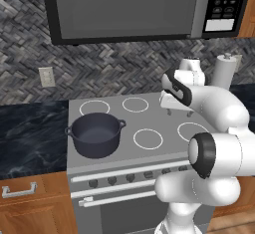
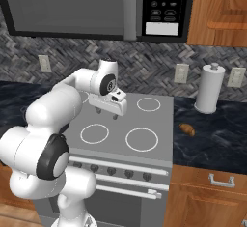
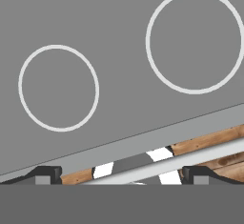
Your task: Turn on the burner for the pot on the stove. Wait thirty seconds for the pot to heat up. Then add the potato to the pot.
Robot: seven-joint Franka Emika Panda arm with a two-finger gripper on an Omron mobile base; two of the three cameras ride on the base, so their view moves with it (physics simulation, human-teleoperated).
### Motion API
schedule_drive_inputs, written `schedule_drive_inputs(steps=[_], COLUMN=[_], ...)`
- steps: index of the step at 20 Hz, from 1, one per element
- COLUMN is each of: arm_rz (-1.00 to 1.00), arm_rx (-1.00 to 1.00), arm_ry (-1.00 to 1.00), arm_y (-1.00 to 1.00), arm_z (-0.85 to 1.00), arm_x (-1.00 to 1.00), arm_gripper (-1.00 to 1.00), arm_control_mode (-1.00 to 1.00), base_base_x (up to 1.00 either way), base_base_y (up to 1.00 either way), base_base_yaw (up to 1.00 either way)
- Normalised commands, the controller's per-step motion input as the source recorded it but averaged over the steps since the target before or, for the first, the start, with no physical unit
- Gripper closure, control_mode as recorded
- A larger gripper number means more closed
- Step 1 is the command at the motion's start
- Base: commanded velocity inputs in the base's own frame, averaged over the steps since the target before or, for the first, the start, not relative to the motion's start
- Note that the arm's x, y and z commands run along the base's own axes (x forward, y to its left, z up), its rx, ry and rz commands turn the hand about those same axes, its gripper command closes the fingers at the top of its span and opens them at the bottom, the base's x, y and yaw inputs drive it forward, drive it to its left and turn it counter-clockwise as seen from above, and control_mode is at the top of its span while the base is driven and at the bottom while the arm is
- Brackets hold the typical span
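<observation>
The end effector (image 2: pixel 107 113) hangs with jaws wide and nothing held over the middle of the stove (image 1: pixel 172 123), likely on its way to the knobs (image 2: pixel 111 171), while the pot (image 1: pixel 95 134) waits on the near left ring and the potato (image 2: pixel 187 129) lies on the right desk (image 2: pixel 212 144).

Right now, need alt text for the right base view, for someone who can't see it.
A white robot arm reaches over the grey stove, its open gripper hovering above the bare burner rings. A small orange-brown potato lies on the dark counter right of the stove, in front of a white paper towel roll; a microwave hangs above.
</observation>
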Motion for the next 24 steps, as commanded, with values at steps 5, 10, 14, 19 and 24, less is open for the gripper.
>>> schedule_drive_inputs(steps=[5, 10, 14, 19, 24], arm_rz=[0.0, 0.0, 0.0, 0.0, 0.0], arm_rx=[0.0, 0.0, 0.0, 0.0, 0.0], arm_ry=[0.0, 0.0, 0.0, 0.0, 0.0], arm_y=[0.0, 0.0, 0.0, 0.0, 0.0], arm_z=[0.0, 0.0, 0.0, 0.0, 0.0], arm_x=[0.0, 0.0, 0.0, 0.0, 0.0], arm_gripper=[-1.0, -1.0, -1.0, -1.0, -1.0], arm_control_mode=[-1.0, -1.0, -1.0, -1.0, -1.0], base_base_x=[0.0, 0.0, 0.0, 0.0, 0.0], base_base_y=[0.0, 0.0, 0.0, 0.0, 0.0], base_base_yaw=[0.0, 0.0, 0.0, 0.0, 0.0])
